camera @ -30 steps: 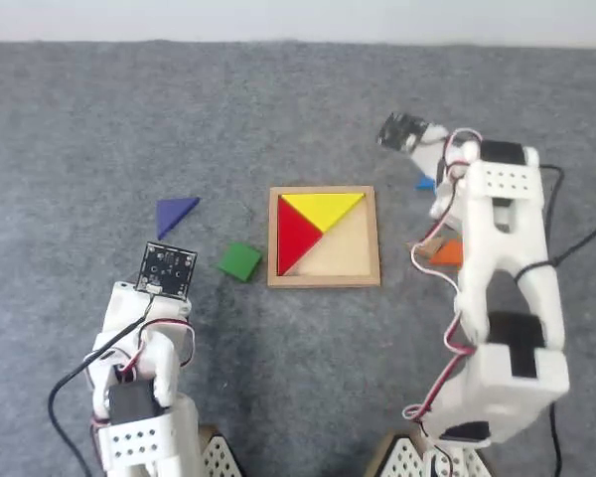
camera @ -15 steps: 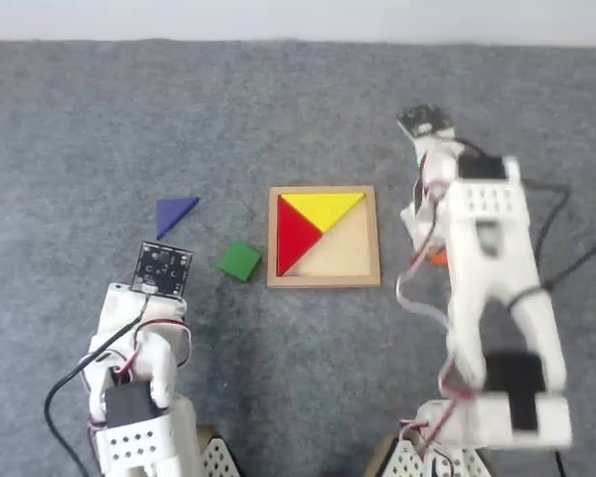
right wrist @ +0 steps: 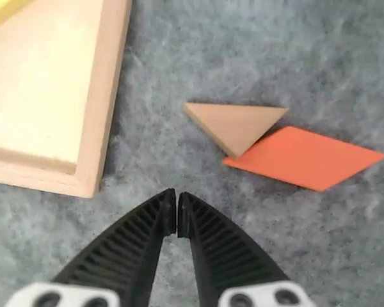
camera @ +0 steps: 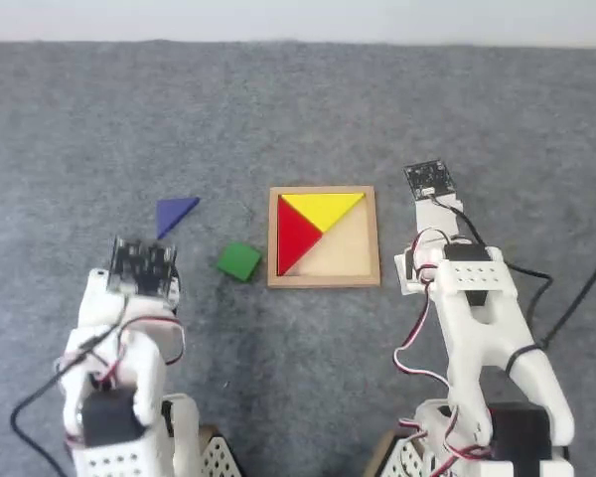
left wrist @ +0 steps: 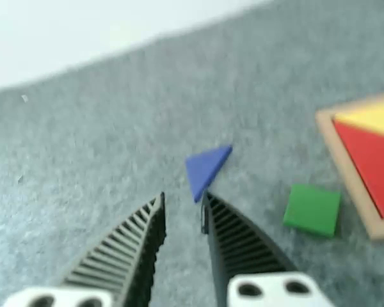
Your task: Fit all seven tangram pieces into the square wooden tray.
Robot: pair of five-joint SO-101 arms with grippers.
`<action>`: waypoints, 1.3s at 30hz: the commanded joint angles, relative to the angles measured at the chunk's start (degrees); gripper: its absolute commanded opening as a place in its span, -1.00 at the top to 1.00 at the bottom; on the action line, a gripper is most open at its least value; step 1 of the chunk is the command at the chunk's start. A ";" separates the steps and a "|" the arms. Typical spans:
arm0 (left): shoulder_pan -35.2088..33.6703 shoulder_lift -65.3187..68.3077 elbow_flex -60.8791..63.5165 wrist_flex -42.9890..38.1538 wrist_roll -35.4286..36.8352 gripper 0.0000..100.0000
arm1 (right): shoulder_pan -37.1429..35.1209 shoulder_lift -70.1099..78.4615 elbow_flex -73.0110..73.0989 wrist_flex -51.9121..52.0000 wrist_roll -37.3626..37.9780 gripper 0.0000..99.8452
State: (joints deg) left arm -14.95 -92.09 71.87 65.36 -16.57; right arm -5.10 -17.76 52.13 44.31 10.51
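The square wooden tray (camera: 324, 283) lies mid-table and holds a yellow triangle (camera: 323, 207) and a red triangle (camera: 296, 237); its near-right half is bare wood. A blue triangle (left wrist: 207, 166) and a green square (left wrist: 312, 209) lie on the carpet left of the tray. My left gripper (left wrist: 182, 201) hovers just short of the blue triangle, open by a narrow gap and holding nothing. My right gripper (right wrist: 177, 210) is shut and empty, low over the carpet beside the tray's corner (right wrist: 96, 173). Just beyond it lie a tan triangle (right wrist: 233, 125) and an orange parallelogram (right wrist: 304, 158), touching.
Grey carpet covers the table. In the high view the right arm (camera: 467, 288) stands over the strip right of the tray, and the left arm (camera: 129, 318) sits near the front left. A pale wall edges the far side.
The right arm has drawn back from the far right toward the front and now covers the pieces right of the tray. The left arm has shifted slightly left.
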 commanded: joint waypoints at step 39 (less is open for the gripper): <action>-4.04 131.16 -90.86 3.43 -29.54 0.50 | -3.47 -3.21 2.46 -6.37 -0.26 0.96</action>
State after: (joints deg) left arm -17.05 38.37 -14.81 67.82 -43.47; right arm -8.35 -17.85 55.12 38.95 10.51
